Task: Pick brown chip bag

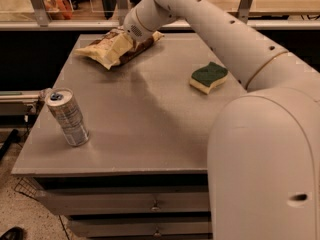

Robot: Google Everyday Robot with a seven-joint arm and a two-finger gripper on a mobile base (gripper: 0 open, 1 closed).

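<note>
My claw (119, 47) at far-left corner of desk (150, 129), over middle of brown chip bag (95, 52). Claw apart or clamped: cannot tell. Bag lies flat, pale end toward left edge. Can (67, 116) stands front-left, well apart from bag; contents not visible. Green-and-yellow sponge (209, 77) right of middle, near my arm. Drawers (125, 202) under desk closed.

The grey desk (150, 129) stands on a pale speckled floor (30, 219), with two drawers (125, 203) under its front edge. Behind the desk runs a light rail (50, 25), and above it are slanted metal posts (36, 4) and glass in warm light. The gripper (112, 54) is over the desk's far left corner.
</note>
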